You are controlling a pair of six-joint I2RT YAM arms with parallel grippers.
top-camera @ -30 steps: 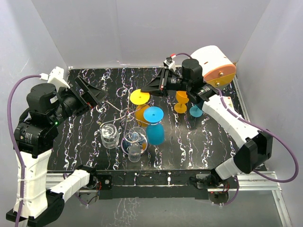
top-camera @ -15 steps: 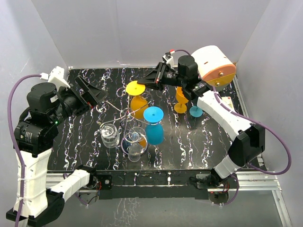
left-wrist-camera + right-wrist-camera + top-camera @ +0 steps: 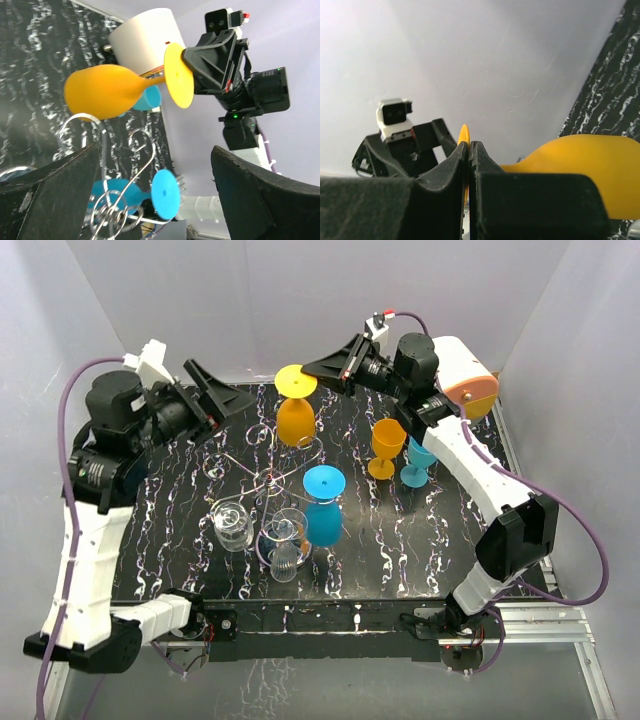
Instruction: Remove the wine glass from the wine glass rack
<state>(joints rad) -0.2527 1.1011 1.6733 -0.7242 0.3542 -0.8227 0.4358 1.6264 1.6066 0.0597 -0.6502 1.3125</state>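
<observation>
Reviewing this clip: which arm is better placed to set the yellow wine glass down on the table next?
Right. The right tool is shut on the foot of the yellow wine glass, held above the wine glass rack. The left tool is open and empty, beside the rack.

wine glass (image 3: 296, 421): orange, yellow foot | wine glass rack (image 3: 108, 214): silver wire | table (image 3: 450, 530): black, white marbled streaks

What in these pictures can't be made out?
Right wrist view: yellow foot of the orange plastic wine glass, hidden between the shut right end effector's fingers.
Left wrist view: base of the silver wire wine glass rack, lost behind the open left end effector's finger and the frame edge.
Top view: bowl of the teal goblet, partly behind the right arm.
</observation>
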